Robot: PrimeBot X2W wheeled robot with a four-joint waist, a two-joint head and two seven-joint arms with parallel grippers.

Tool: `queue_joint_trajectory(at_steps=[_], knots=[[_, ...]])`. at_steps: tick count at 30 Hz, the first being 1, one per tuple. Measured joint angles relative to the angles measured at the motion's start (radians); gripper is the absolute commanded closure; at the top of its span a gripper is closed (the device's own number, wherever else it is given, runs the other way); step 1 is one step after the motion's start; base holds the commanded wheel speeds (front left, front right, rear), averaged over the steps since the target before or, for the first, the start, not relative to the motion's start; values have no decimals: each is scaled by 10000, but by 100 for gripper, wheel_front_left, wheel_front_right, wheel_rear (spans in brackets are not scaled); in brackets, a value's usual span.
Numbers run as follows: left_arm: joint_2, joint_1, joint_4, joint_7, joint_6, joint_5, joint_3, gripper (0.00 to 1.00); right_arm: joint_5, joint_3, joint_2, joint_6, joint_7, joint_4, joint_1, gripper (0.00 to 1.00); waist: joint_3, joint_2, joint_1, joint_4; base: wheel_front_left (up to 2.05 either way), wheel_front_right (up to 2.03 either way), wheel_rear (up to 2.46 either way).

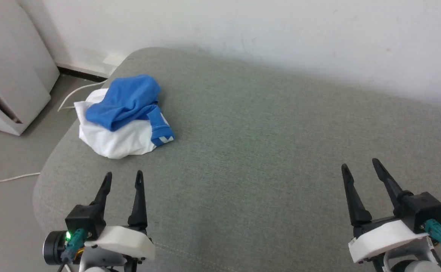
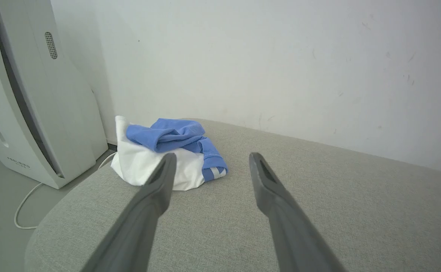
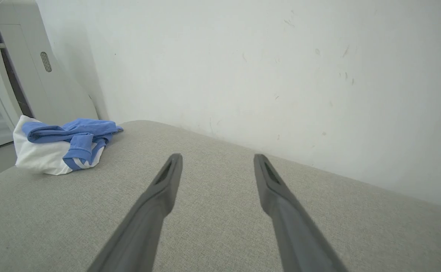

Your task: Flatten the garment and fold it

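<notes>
The soft white shirt with bright blue sleeves lies crumpled in a heap at the far left corner of the grey fabric-covered cushion, a blue sleeve bunched over the white body and one striped cuff hanging down its right side. The left gripper hovers just in front of the heap, fingers spread apart and holding nothing. The right gripper is well apart to the right, its fingers likewise spread and empty. A white plastic appliance and a white cable are on the floor to the left.
</notes>
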Motion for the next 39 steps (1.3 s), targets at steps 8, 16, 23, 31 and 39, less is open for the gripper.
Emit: queue_joint_trajectory(at_steps=[8,16,23,31,39], knots=[[0,-124,-4,-163,113,-75,-33,0,-10,10,2,0,-23,-224,55,0,165,-1,0,356,-1,-1,-1],[-4,-1201,-215,-322,207,-635,96,0,-213,159,2,0,199,-602,20,0,746,-1,1,447,0,0,0],[-4,-2592,136,-470,224,-669,683,0,-376,228,6,0,364,-890,-233,0,1417,0,1,151,0,0,0],[746,-4947,2238,-385,-46,-988,1358,0,-460,234,8,0,370,-1108,-609,0,2291,-1,2,-363,0,0,0],[2186,-7049,4903,1703,-424,-1298,1465,0,-441,351,13,-2,251,-1053,-1089,0,3292,-1,3,-870,0,0,0]])
